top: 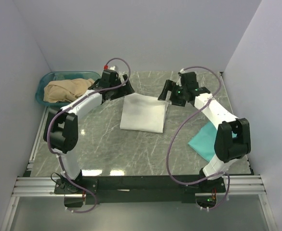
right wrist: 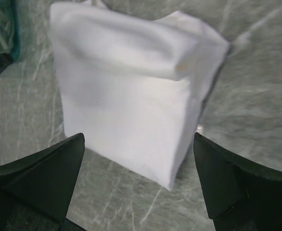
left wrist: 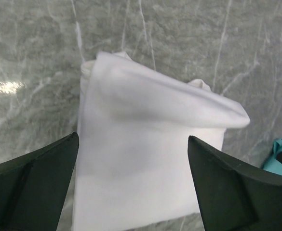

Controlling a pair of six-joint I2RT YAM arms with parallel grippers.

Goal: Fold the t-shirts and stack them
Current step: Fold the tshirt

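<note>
The white t-shirt (top: 143, 113) lies folded near the table's middle. The left gripper (top: 125, 90) and right gripper (top: 167, 95) hover over it, both released and empty. The teal t-shirt (top: 202, 140) at the right edge is not yet stacked.

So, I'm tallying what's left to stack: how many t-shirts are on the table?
2. The white t-shirt lies folded centrally; the teal t-shirt lies at the right edge, partly hidden by the right arm. The tan cloth in the basket may hide more.
</note>
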